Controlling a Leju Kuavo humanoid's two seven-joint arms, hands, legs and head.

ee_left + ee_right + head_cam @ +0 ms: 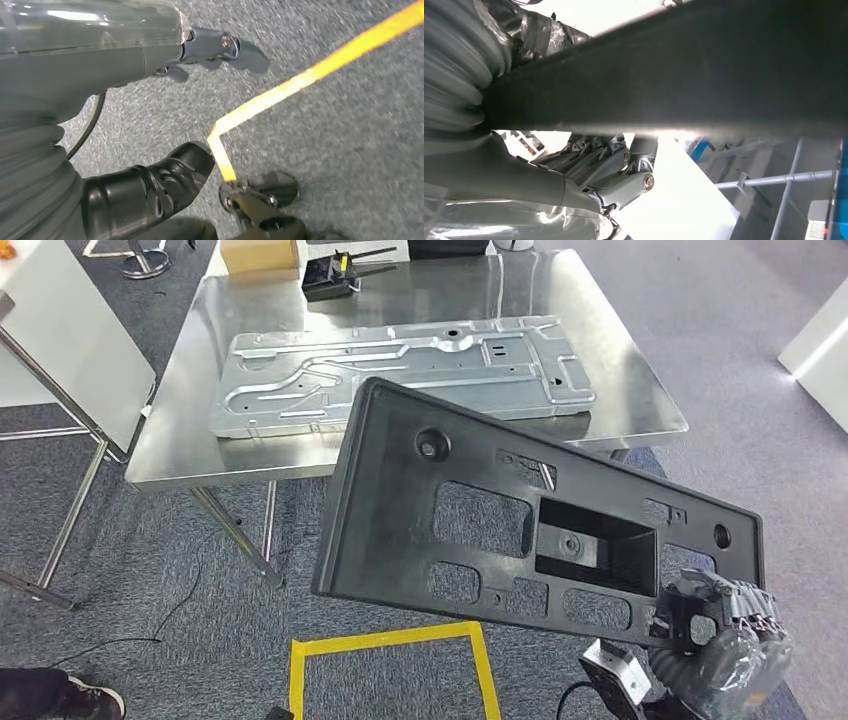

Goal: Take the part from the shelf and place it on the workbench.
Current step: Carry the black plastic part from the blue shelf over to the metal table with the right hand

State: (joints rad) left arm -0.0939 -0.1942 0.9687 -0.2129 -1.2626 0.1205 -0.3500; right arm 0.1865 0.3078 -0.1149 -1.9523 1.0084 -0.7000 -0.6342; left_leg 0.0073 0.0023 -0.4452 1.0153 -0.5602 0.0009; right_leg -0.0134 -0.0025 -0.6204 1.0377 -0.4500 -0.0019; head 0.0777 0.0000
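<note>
Black moulded plastic panel (520, 520), long and flat with rectangular cut-outs and a boxed recess, is up in the air in front of the robot, short of the near edge of the shiny steel tabletop (180, 430). The right hand (725, 625) grips it at its lower right corner, fingers wrapped over the rim; the right wrist view shows the fingers (599, 155) curled under the dark edge of the panel (674, 75). The panel's long axis runs from upper left to lower right in the head view, tilted, with its free far end reaching toward the tabletop while the held end stays low and close to the body.

The left hand (215, 47) hangs over grey carpet beside a yellow tape line (320, 70); its fingers look loosely apart and hold nothing, so the right arm alone carries the load.

A large embossed sheet-metal plate (400, 370) already takes up much of the tabletop's middle, with a black tool (335, 275) and a cardboard box (258, 255) at the back. Bare steel remains along the near edge and right side, a narrow strip for so long a part. I judge that the panel must travel forward and level out, and could overhang or land on the plate.
</note>
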